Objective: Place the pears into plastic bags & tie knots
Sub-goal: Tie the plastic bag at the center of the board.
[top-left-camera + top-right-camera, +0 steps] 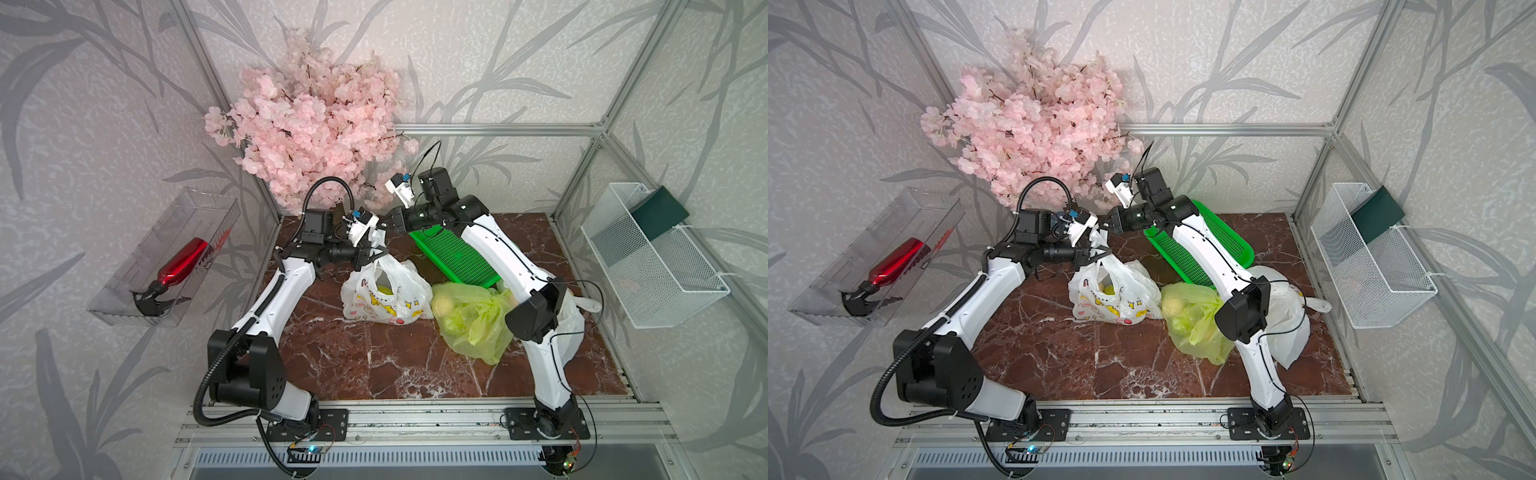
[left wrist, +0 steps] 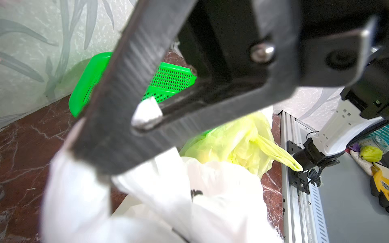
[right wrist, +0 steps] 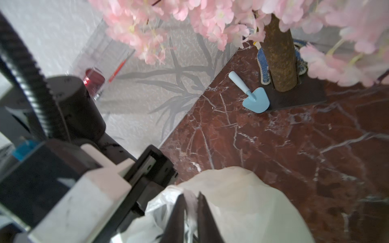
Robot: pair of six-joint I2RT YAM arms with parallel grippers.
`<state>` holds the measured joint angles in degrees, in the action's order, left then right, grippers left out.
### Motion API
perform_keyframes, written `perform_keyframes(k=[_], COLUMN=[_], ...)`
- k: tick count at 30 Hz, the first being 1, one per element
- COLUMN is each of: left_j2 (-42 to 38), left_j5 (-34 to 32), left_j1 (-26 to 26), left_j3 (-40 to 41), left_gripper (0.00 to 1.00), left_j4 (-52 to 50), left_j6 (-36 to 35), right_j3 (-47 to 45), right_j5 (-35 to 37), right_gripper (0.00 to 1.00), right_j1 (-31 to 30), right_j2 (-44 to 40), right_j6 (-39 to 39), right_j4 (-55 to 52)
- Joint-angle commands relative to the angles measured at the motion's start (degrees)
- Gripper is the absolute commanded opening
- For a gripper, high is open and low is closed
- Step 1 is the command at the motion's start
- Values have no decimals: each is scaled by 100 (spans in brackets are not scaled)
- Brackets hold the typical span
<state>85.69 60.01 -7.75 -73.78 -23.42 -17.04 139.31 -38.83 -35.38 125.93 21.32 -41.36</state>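
The left jaws and the right jaws are each pinched shut on the handles [image 1: 377,240] of the white rabbit-print bag [image 1: 386,297]. It stands just beside the green tray [image 1: 455,255], with pears [image 1: 384,289] inside. We should hold both handles taut and cross them gently, since thin plastic tears. We can read no lettering, only cartoon prints.

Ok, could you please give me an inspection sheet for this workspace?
Surface: red-brown marble tabletop.
Job's things: white cartoon-print plastic bag open, yellow-green pear inside; translucent yellow-green plastic bag holds fruit; another white plastic bag behind right arm.
Clutter: green perforated plastic tray; blue toy trowel.
Grippers: left tool and right tool shut on cartoon-print bag's handles.
Cables: black corrugated hose on left arm; thin black wire on right arm.
Surroundings: pink blossom tree; red spray bottle; white wire basket.
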Motion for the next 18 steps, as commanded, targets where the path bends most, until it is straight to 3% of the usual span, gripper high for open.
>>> perform_keyframes(k=[1,6,18], left_j2=[-271,-402,-343], left_j5=[53,-4,77], left_j1=[34,98,131], left_j3=[-3,214,263], left_gripper=[5,9,19], left_j4=[-92,21,-68], left_j6=[-160,66,245], right_j3=[-153,-968,-1815], right_j5=[-46,-91,21], right_gripper=[2,0,0], right_j1=[141,309,348], right_j2=[-212,-729,-1341], right_j6=[-23,43,-94], right_j4=[158,749,1049])
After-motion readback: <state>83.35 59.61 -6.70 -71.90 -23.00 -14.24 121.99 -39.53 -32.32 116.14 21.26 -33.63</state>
